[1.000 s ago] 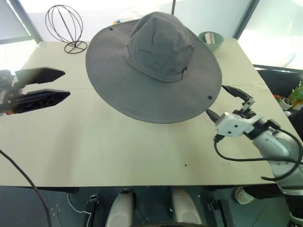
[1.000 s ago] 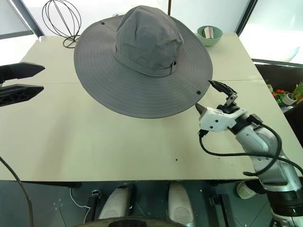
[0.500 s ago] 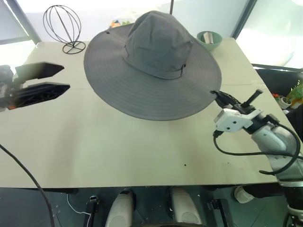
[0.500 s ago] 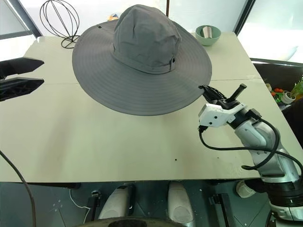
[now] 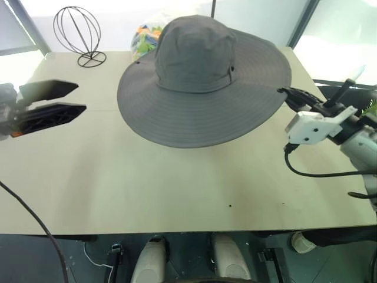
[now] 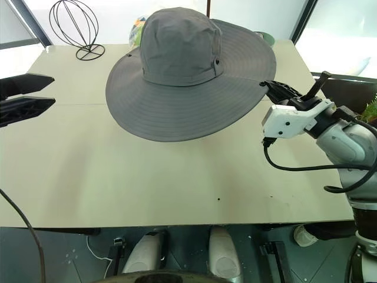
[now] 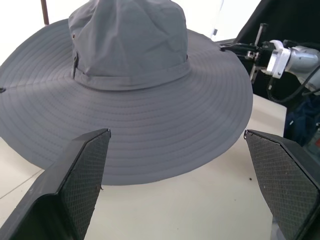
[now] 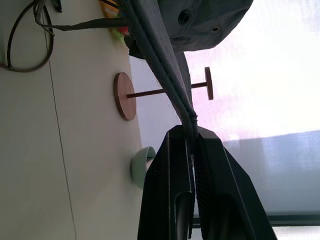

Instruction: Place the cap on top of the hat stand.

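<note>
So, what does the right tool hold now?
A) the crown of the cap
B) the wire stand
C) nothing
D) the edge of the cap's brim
D: the right tool is shut on the edge of the brim of the cap, with the fabric pinched between its fingers.

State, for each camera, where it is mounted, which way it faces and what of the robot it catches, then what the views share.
Left eye: head, looking down over the table; cap, hat stand, left gripper, right gripper.
Right eye: same scene, set beside it.
Left wrist: looks between open jaws across the cap toward the right gripper.
Right wrist: looks along shut jaws pinching the brim; wooden stand and green bowl beyond.
Shared: all four show the cap.
</note>
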